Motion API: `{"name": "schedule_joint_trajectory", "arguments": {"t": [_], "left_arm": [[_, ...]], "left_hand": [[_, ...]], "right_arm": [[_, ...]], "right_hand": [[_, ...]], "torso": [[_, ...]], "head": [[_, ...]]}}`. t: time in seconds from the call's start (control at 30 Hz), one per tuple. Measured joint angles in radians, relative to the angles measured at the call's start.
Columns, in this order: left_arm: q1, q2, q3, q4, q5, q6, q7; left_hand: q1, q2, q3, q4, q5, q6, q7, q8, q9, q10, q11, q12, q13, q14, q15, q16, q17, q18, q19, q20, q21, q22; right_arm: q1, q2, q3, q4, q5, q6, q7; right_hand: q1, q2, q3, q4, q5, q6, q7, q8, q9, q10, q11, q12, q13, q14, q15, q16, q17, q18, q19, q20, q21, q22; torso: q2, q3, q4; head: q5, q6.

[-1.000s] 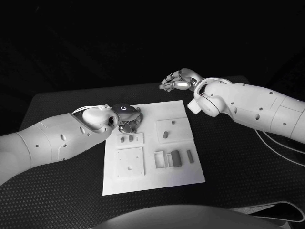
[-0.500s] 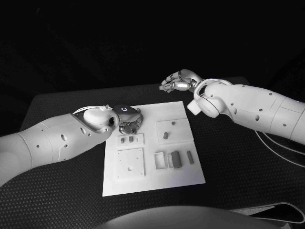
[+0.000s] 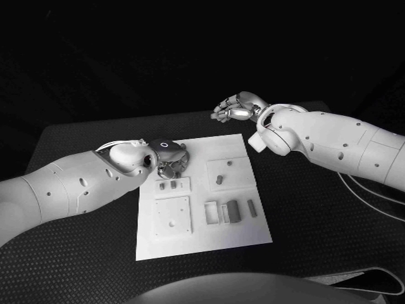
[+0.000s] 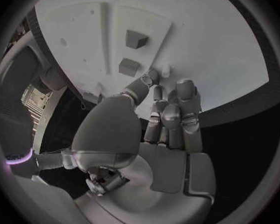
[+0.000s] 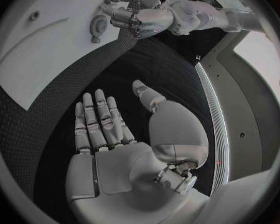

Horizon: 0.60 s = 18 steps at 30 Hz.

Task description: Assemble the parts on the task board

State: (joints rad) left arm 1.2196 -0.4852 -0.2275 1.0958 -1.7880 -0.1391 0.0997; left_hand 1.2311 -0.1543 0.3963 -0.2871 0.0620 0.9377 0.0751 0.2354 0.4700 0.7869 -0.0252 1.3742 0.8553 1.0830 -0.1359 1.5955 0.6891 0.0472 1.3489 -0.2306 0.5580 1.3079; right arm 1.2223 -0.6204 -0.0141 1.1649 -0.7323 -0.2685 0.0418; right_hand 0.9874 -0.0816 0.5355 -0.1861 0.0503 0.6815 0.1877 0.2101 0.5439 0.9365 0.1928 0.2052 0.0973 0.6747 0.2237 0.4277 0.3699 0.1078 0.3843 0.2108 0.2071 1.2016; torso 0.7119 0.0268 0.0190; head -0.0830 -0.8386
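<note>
- The white task board (image 3: 202,196) is seen lying flat in the middle of the black worktop (image 3: 330,215).
- Small grey parts (image 3: 230,211) are seen on the board's near half, towards its right edge; two more small parts (image 4: 130,52) are shown standing in a raised plate close to the left hand.
- The left hand (image 3: 171,166) is held over the board's far left corner, its fingers (image 4: 171,109) curled together; whether anything is pinched cannot be told.
- The right hand (image 3: 235,107) is held beyond the board's far right corner, above the worktop, its fingers (image 5: 96,117) held apart with nothing in them.
</note>
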Motion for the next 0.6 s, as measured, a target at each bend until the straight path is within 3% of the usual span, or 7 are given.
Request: {"name": "schedule_joint_trajectory", "arguments": {"t": [0.23, 0.6], "left_arm": [[0.000, 0.001, 0.001, -0.001, 0.002, 0.005, 0.001], [0.001, 0.006, 0.001, -0.006, 0.008, 0.019, 0.007]], "left_hand": [[-0.003, 0.006, 0.006, -0.001, 0.000, 0.009, 0.009, 0.003, 0.003, -0.002, 0.001, 0.005, -0.005, 0.000, 0.000, 0.000, 0.000, 0.000, 0.000, 0.000, 0.000, 0.000], [-0.008, 0.039, 0.016, 0.002, -0.001, 0.027, 0.016, 0.014, 0.002, -0.002, 0.001, 0.011, -0.016, -0.004, 0.004, 0.000, 0.002, 0.001, -0.004, 0.004, 0.008, 0.000]], "right_arm": [[0.000, 0.000, 0.000, 0.000, 0.000, 0.000, 0.000], [0.000, 0.000, 0.000, 0.000, 0.000, 0.000, 0.000]], "right_hand": [[0.000, 0.000, 0.000, 0.000, 0.000, 0.000, 0.000, 0.000, 0.000, 0.000, 0.000, 0.000, -0.001, 0.000, 0.000, 0.000, 0.000, 0.000, 0.000, 0.000, 0.000, 0.001], [0.000, 0.000, 0.003, 0.003, 0.000, 0.000, 0.000, 0.000, -0.001, 0.004, 0.004, 0.000, -0.002, 0.000, 0.000, 0.000, 0.000, 0.000, 0.000, 0.000, -0.001, 0.001]], "torso": [[0.000, -0.0003, 0.0006], [0.000, -0.0006, 0.0012]], "head": [[-0.001, -0.001], [-0.001, -0.003]]}}
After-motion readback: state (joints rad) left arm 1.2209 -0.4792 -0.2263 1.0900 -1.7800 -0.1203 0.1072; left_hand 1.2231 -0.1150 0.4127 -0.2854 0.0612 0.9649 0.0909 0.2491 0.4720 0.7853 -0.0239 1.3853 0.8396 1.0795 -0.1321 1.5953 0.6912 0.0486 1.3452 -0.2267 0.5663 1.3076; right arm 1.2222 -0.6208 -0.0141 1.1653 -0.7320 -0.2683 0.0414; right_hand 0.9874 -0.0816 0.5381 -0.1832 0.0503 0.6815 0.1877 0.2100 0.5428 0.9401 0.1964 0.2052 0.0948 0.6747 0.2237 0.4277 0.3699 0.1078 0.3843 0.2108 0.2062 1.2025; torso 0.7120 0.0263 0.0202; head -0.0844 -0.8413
